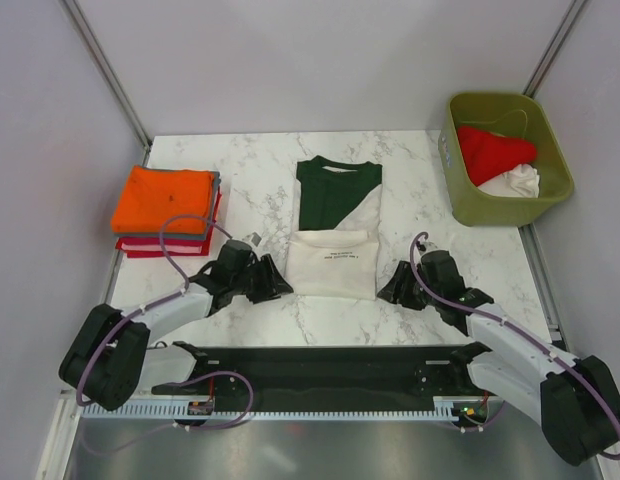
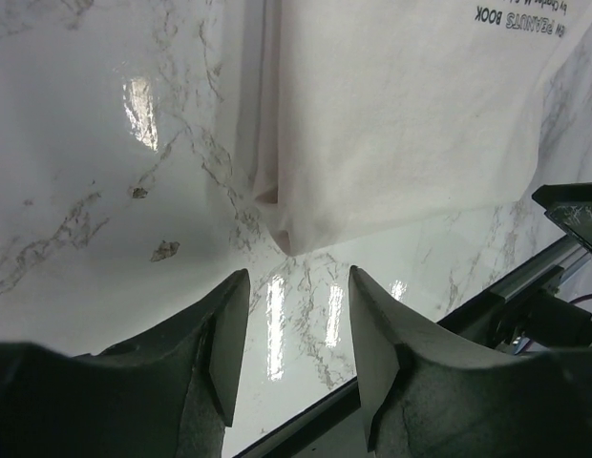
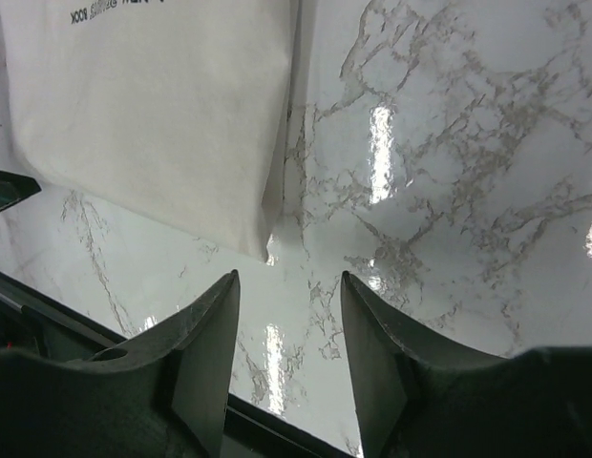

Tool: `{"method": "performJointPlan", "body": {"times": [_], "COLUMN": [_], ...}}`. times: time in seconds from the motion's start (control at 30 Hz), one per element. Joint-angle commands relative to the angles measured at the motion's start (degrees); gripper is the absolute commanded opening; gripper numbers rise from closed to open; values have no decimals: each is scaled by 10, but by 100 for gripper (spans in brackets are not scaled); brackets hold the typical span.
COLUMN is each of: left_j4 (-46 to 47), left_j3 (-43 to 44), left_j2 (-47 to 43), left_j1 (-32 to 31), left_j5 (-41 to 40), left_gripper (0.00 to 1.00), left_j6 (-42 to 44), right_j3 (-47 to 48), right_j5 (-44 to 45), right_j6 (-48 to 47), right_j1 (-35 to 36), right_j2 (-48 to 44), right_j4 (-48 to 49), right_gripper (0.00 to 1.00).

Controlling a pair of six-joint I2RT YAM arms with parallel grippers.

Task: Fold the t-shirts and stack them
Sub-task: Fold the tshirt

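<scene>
Left gripper [image 2: 296, 286], jaws apart and empty, hovers just off the near-left corner of the half-folded cream-and-green t-shirt [image 1: 335, 235]; right gripper [image 3: 289, 286], likewise spread and empty, hovers off its near-right corner; an orange-topped folded stack [image 1: 165, 200] lies left of that shirt; a red tee [image 1: 495, 150] and a white tee [image 1: 518, 182] lie in the olive bin [image 1: 505, 213] to its far right.

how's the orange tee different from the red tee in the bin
The orange tee is folded flat; the red tee is crumpled. The orange tee tops a stack; the red tee lies in the bin next to a white tee. Both are one solid colour.
</scene>
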Motion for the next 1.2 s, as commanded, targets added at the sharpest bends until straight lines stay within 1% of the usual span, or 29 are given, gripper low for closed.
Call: {"method": "performJointPlan", "body": {"times": [0.0,0.13,0.2,0.3,0.33,0.43,0.47,0.6,0.7,0.77,0.8,0.83,0.87,0.9,0.93,1.03,1.1,1.13,1.17], "left_j4": [-7,6,6,27,32,47,47,45,44,44,45,49,55,58,61,49,32,20,-15], "left_j3": [10,15,14,16,17,20,21,29,38,42,44,44,44,43,45,46,60,68,80], "left_j2": [10,31,40,55,58,74,79,86,99,111,114,117,117,117,114,85,52,42,33], "left_j1": [-3,-3,-3,-3,-3,-3,-3,-3,-3,-3,-3,-3,-3,-3,-3,-3,-3,-2,-2], "left_j5": [-9,-6,-3,-3,-3,-9,-20,-47,-53,-55,-57,-55,-50,-42,-38,-32,-32,-32,-32], "left_gripper": [53,53,53,52,52,50,49,48,42,34,29,18,13,7,2,2,2,2,2], "left_j6": [23,19,18,13,12,5,5,6,9,9,6,5,3,1,1,0,-2,0,5], "right_j3": [-4,-6,-5,-8,-11,-12,-11,-13,-9,-5,-3,9,16,23,27,36,46,63,74], "right_j5": [-21,-38,-30,-17,-16,-16,-17,-17,-18,-27,-31,-31,-26,-25,-28,-38,-33,-32,-31], "right_j6": [21,36,41,44,45,50,52,61,61,60,53,47,41,38,36,38,37,32,29], "right_j1": [10,21,27,30,30,30,30,31,31,31,32,31,32,32,31,30,30,29,28], "right_j2": [12,30,37,57,72,110,118,144,160,166,172,175,179,180,176,155,133,124,117], "right_j4": [37,80,87,96,120,149,156,185,192,196,193,182,171,163,156,143,117,105,97], "right_gripper": [54,55,56,55,54,52,50,48,43,39,32,11,3,0,0,0,0,0,0]}}
